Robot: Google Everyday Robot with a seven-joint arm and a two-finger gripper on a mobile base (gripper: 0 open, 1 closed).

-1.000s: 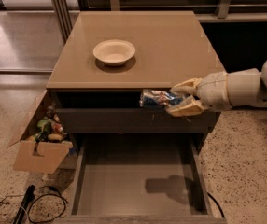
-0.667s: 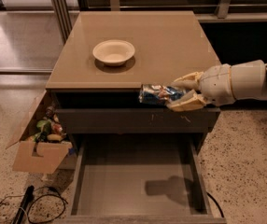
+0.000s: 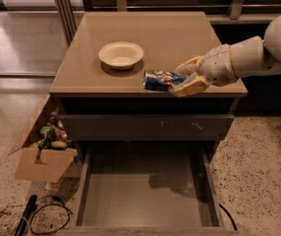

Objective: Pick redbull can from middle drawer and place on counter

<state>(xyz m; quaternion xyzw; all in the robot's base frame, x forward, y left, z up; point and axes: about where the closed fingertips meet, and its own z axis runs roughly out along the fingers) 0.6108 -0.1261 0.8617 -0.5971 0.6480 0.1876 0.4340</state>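
Since the middle drawer (image 3: 145, 191) stands open with nothing in it, you have the pick done: your hand (image 3: 181, 79) is closed around the redbull can (image 3: 157, 80), held on its side over the front edge of the worktop (image 3: 180, 33), near the bowl (image 3: 121, 54). Left, I judge: set it down and release.
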